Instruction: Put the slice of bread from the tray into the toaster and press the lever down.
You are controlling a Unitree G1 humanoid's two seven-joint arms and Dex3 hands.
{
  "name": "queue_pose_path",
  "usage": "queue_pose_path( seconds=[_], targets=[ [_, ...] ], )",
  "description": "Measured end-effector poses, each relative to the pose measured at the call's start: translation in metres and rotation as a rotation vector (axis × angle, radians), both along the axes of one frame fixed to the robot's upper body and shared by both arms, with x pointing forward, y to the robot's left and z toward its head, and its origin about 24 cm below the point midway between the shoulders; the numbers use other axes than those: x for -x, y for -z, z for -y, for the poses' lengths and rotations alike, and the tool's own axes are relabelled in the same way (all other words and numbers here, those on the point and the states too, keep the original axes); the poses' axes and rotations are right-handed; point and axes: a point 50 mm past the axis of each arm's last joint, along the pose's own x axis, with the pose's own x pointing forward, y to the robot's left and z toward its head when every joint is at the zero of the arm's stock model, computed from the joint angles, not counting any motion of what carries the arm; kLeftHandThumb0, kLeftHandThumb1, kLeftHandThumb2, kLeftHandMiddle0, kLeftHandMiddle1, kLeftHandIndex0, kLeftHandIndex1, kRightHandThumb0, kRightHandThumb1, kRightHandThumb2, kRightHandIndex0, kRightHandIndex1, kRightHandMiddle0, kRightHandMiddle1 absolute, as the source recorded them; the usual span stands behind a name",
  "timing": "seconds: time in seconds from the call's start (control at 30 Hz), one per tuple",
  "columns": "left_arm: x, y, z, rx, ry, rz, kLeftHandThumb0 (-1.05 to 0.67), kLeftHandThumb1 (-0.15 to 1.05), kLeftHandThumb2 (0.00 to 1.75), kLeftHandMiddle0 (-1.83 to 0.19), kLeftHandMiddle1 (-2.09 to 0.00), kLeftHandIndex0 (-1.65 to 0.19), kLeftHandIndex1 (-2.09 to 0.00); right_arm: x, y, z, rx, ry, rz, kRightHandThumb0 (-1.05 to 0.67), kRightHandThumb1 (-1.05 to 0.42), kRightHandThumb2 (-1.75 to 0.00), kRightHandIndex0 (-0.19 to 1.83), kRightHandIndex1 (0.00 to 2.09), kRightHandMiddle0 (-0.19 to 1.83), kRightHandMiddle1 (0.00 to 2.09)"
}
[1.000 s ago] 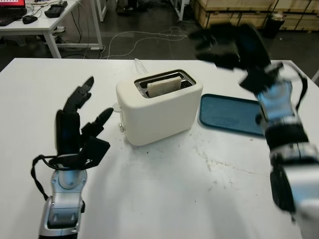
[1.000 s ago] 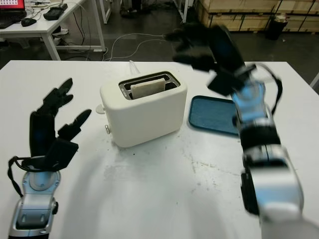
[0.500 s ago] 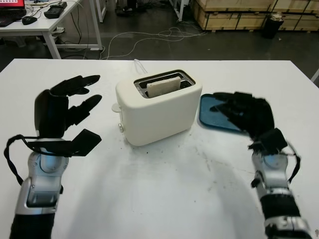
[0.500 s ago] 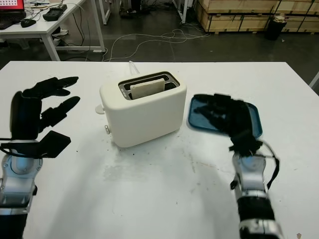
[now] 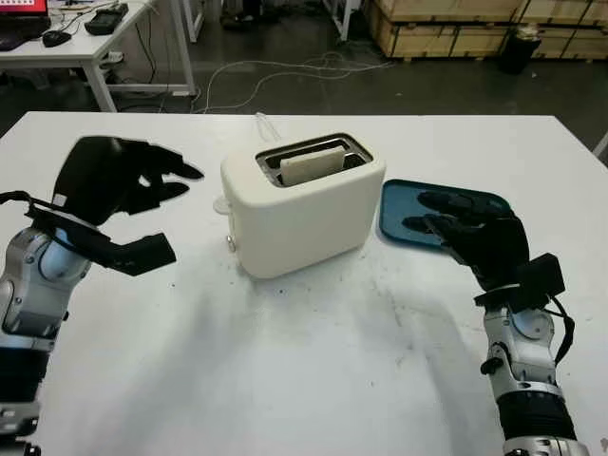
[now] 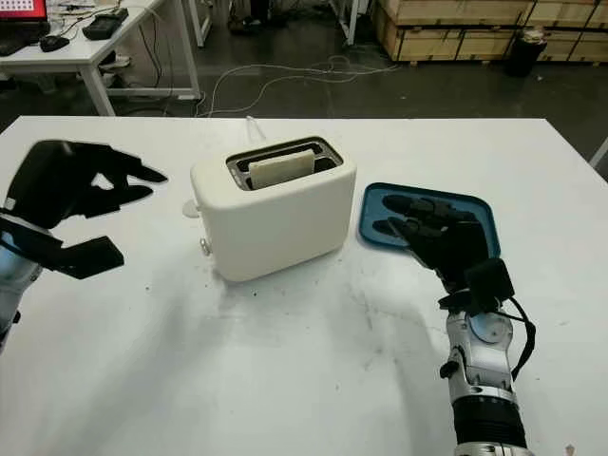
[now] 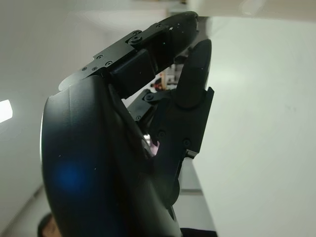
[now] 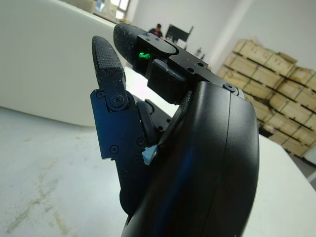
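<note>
A workshop floor with loose cables, a desk and stacked wooden crates lies behind the white tabletop [image 5: 313,380] on which everything stands. The slice of bread [image 5: 311,165] sits upright in a slot of the white toaster [image 5: 302,204], its top edge showing above the slot opening. The toaster stands near the middle of the tabletop, turned at a slight angle, with a small knob low on its end face toward the robot's left side; the lever cannot be made out clearly. Just beside the toaster on the robot's right lies the blue tray [image 5: 399,220], flat on the tabletop, holding no bread.

The right hand [image 5: 472,235] is in front of the toaster's right end, over the near edge of the tray, open and holding nothing, fingers pointing toward the tray. The left hand [image 5: 123,195] is raised above the tabletop, well apart from the toaster on its left side, mostly closed and holding nothing, with its fingertips [image 5: 186,174] directed toward the toaster's end face. Neither hand touches the toaster.
</note>
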Motion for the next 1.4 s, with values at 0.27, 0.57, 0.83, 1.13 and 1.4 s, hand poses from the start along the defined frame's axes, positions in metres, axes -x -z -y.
queue_pose_path(
  seconds=[0.27,0.57,0.83,1.13,1.4],
  targets=[
    [-0.012,0.008,0.005,-0.099,-0.003,0.001,-0.41,0.87,0.01,-1.02,-1.20,-1.32,-0.11,0.000,-0.004,0.003,-0.002,0.007,0.006,-0.46,-0.92,-0.03,1.21,0.09,1.16,0.00],
    [-0.017,0.020,0.008,-0.124,0.000,-0.014,-0.43,0.92,0.04,-0.94,-1.39,-1.36,-0.09,0.001,-0.003,0.002,0.000,-0.008,0.001,-0.45,-0.92,-0.01,1.24,0.07,1.16,0.00],
    [-0.017,0.022,0.008,-0.112,0.002,0.004,-0.40,0.91,0.01,-0.92,-1.45,-1.36,-0.10,0.001,-0.002,0.002,0.000,-0.015,-0.005,-0.46,-0.92,-0.01,1.24,0.05,1.16,0.00],
    [-0.015,0.015,0.009,-0.123,0.008,0.032,-0.37,0.91,0.01,-0.94,-1.33,-1.33,-0.07,0.001,0.002,0.001,-0.005,-0.018,-0.027,-0.46,-0.92,0.00,1.24,0.04,1.15,0.00],
    [-0.014,0.005,0.008,-0.131,-0.002,0.061,-0.38,0.92,0.04,-0.91,-1.30,-1.28,-0.04,0.001,0.004,-0.002,-0.005,-0.027,-0.046,-0.47,-0.92,0.00,1.23,0.03,1.14,0.00]
  ],
)
